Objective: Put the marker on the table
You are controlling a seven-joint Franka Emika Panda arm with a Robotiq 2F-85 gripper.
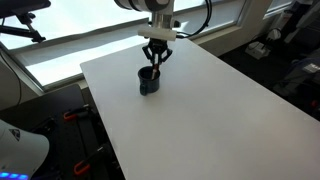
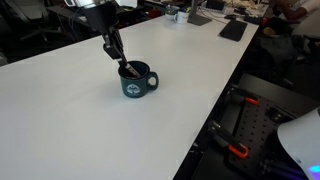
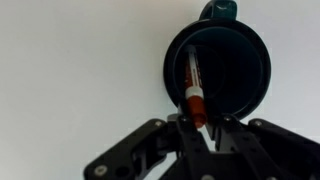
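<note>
The white table [image 1: 225, 105] holds a dark mug [image 2: 138, 83]; the marker [image 3: 192, 85] leans inside that mug; the gripper [image 3: 200, 122] hangs over it, fingers pinched on the marker's red upper end; a bright window strip [image 1: 70, 45] runs behind.

Plain white table [image 1: 200, 110], rounded corners, one dark mug [image 1: 149, 82] with handle standing upright on it
</note>
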